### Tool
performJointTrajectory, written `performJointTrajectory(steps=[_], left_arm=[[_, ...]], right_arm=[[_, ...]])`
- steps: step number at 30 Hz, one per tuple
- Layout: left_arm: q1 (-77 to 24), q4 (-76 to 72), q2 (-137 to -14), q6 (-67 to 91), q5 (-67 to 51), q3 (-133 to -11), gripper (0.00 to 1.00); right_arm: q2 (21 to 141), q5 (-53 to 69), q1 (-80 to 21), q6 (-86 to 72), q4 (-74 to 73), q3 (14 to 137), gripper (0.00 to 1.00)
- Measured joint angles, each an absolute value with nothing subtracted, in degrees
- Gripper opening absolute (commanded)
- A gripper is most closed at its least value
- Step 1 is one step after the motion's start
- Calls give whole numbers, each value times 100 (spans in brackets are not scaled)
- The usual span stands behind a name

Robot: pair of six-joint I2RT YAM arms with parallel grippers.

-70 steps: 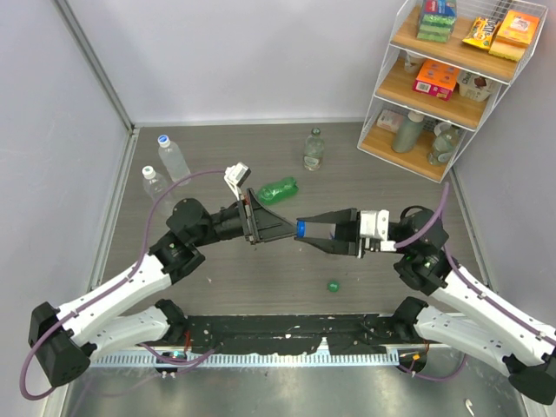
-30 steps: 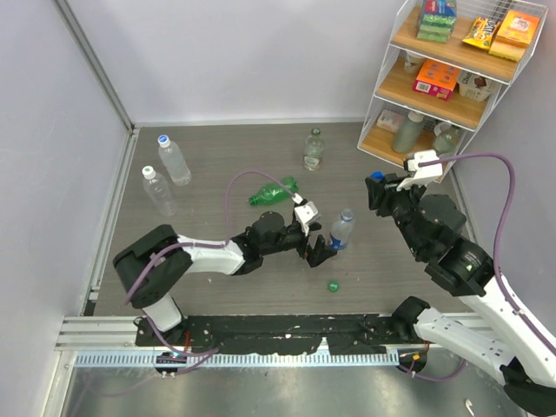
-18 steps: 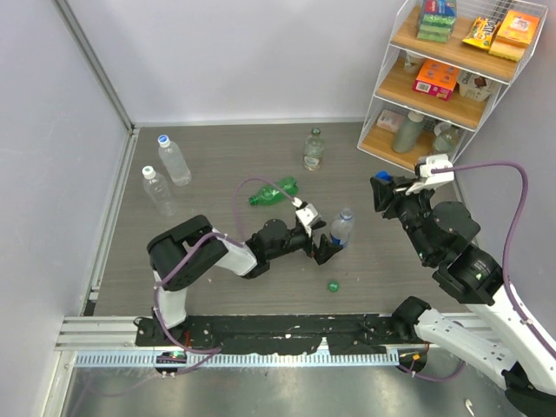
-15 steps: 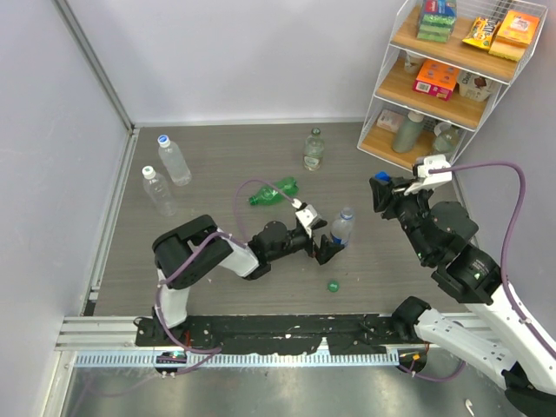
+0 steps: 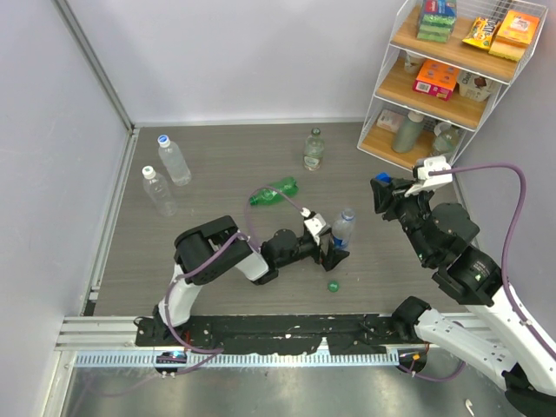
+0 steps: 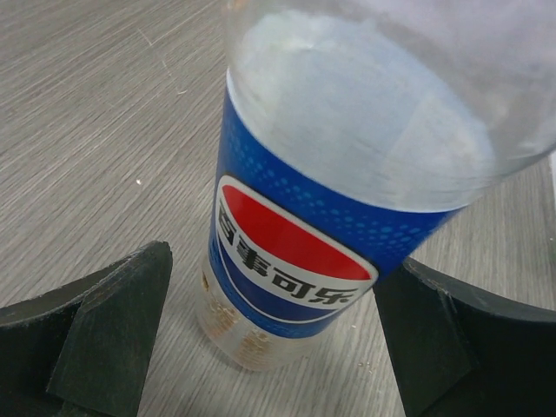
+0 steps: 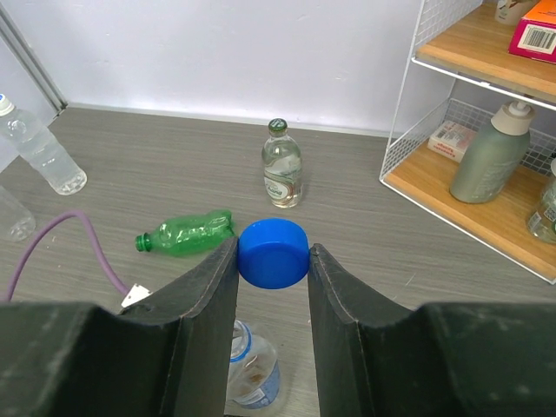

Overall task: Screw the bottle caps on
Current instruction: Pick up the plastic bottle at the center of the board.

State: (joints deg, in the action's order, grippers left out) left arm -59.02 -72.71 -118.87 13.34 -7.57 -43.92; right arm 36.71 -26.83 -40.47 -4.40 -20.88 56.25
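Quick progress check from us: we reckon we're somewhere around the middle, with nothing on the cola bottle (image 5: 342, 228) yet. Our right gripper (image 5: 380, 184) is pinching the blue cap (image 7: 274, 253) between its fingers. It holds the cap up in the air, well off to the right of the cola bottle. That bottle stands upright on the table (image 5: 217, 169), roughly between the two arms. In the right wrist view its neck looks bare, so that cap isn't threaded on.

Our left gripper (image 6: 274, 291) sits low around the base of the cola bottle, jaws spread on either side of the blue label. The left wrist view shows a sliver of gap on one side, so we'd call it not clamped. The other finger looks about touching, though.

The green bottle (image 5: 274, 192) lies on its side further back, with its neck open as far as we can tell. The green cap (image 5: 333, 284) sits loose on the table just in front of the cola bottle, so that pair looks untouched.

The two clear bottles (image 5: 174, 161) at the far left stand upright and both seem to have something on top. They're too small for us to tell if those tops are screwed tight.

Our guess is two done, two to go. What's left:
- get a firm grip on the cola bottle
- bring the blue cap over its neck and twist it on
- stand the green bottle up and do the same with the green cap
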Motion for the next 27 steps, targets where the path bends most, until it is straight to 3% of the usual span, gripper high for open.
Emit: performJointTrajectory(steps=[12,18,27], left_arm=[[-6049,-7336,-12145,998,-279,-4803,97],[-6064,-7369,-12178,902,-204,-4904,68],[-6064,-7347,-11942,716,-261,-4633,38]], right_arm=[[3756,-2536,-4047,-357,-2091,5623,11],[3774,-2506,-4047,-333,-2099,5625,11],[3789,-2440,-4047,-311,-2102,5623,11]])
